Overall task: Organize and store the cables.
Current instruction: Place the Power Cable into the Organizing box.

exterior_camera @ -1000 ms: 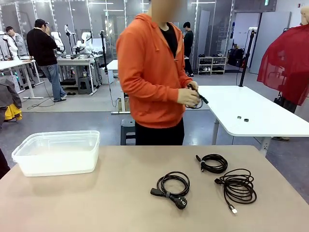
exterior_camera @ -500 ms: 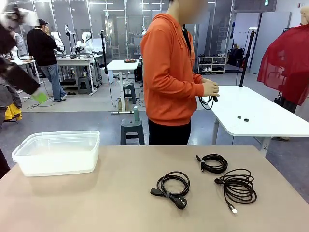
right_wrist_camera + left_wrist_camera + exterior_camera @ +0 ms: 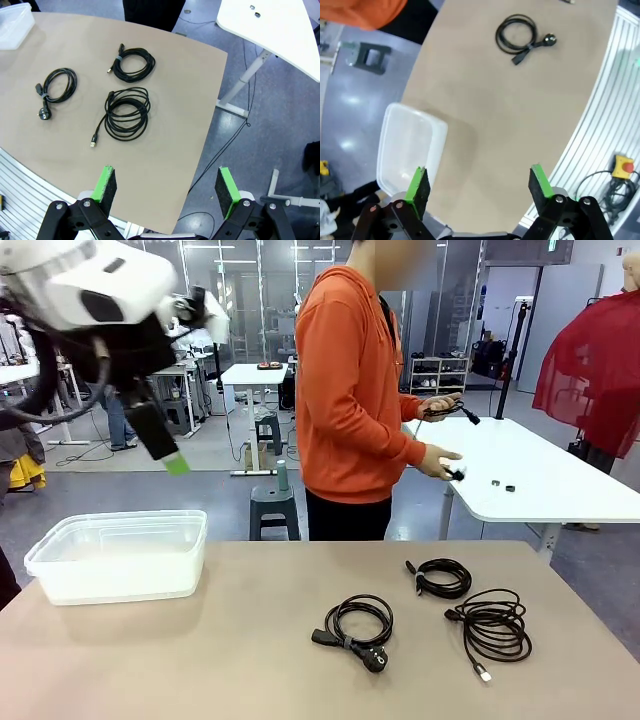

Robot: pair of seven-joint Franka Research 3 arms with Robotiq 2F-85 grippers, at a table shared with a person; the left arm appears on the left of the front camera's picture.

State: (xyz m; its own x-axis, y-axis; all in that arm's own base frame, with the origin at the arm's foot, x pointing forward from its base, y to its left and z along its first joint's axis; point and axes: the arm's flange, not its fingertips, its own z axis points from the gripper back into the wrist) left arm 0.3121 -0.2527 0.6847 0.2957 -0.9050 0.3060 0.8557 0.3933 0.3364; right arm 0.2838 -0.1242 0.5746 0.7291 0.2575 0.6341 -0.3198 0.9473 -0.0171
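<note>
Three coiled black cables lie on the tan table: one with a power plug (image 3: 355, 625) (image 3: 59, 86) (image 3: 517, 34), a small coil (image 3: 440, 578) (image 3: 132, 62) and a looser, larger coil (image 3: 492, 625) (image 3: 125, 115). The person in orange stands at the far side and holds another cable (image 3: 447, 410) between both hands. My left gripper (image 3: 175, 462) (image 3: 479, 185) hangs open high above the table's left part, over the container. My right gripper (image 3: 165, 187) is open too, high over the table's right edge, with nothing between its fingers.
A clear plastic container (image 3: 118, 555) (image 3: 407, 147) (image 3: 15, 17) stands empty at the table's far left. Behind the person is a white table (image 3: 540, 475) with small parts on it. A grey stool (image 3: 275, 505) stands beyond the far edge.
My left arm has swung into the front view from the left edge toward the middle. The person turned toward the white table and spread their hands with the cable.
</note>
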